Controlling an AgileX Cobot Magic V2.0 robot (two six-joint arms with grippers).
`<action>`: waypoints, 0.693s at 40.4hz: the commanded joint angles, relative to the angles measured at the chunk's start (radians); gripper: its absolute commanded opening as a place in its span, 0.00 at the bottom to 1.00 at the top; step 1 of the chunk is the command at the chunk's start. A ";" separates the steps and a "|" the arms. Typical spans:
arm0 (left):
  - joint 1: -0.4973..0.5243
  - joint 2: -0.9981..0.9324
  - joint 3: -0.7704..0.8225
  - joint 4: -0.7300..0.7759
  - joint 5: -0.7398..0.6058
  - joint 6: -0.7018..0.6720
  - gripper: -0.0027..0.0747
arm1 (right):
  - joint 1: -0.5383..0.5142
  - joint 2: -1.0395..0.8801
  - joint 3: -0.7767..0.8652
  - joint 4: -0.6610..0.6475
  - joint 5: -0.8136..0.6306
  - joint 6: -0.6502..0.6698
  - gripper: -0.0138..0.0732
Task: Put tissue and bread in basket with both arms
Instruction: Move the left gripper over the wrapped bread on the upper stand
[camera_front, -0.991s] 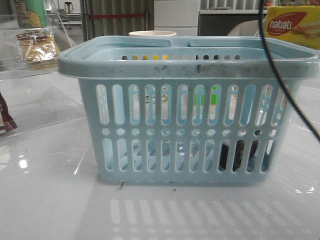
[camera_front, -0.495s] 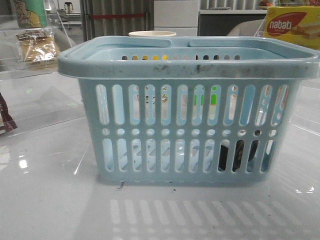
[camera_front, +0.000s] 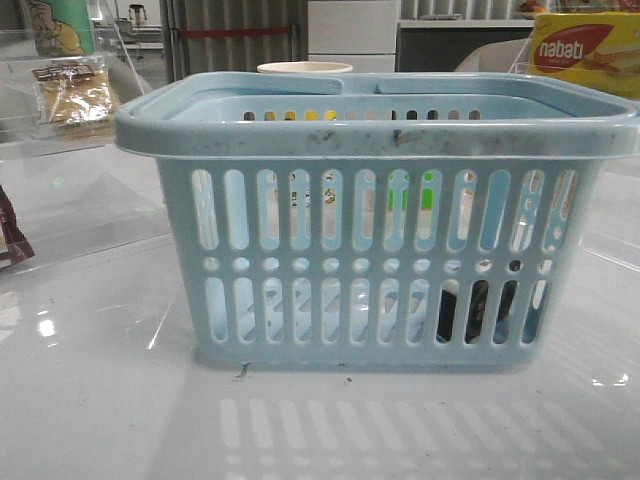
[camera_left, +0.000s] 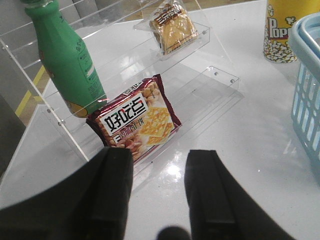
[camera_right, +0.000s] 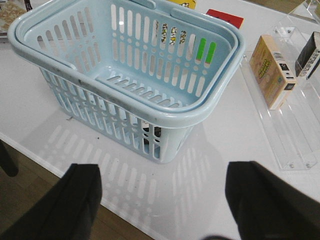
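Light-blue basket (camera_front: 380, 130), front view: the black cable seen a second ago is gone; dark tissue (camera_front: 470, 312) shows through the slots, apparently inside.
Left hand (camera_left: 159, 185), left wrist view: open, empty; bread (camera_left: 172, 27) awaits on clear shelf (camera_left: 210, 37).
Right hand (camera_right: 165, 200), right wrist view: open, empty.

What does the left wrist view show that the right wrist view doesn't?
Only the left wrist view shows the bread on a clear shelf, a green bottle, a dark-red wrapper and the open left gripper. Only the right wrist view shows the basket's inside, a tan box in a clear tray and the open right gripper. Both show the basket on the white table; neither gripper holds anything.
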 joint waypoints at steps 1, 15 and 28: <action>-0.001 0.011 -0.026 0.006 -0.078 -0.007 0.46 | 0.000 0.007 -0.023 -0.014 -0.072 -0.006 0.86; -0.001 0.011 -0.026 0.006 -0.078 -0.007 0.46 | 0.000 0.007 -0.021 -0.014 -0.072 -0.006 0.86; -0.001 0.011 -0.026 -0.024 -0.156 -0.007 0.46 | 0.000 0.007 -0.021 -0.014 -0.072 -0.006 0.86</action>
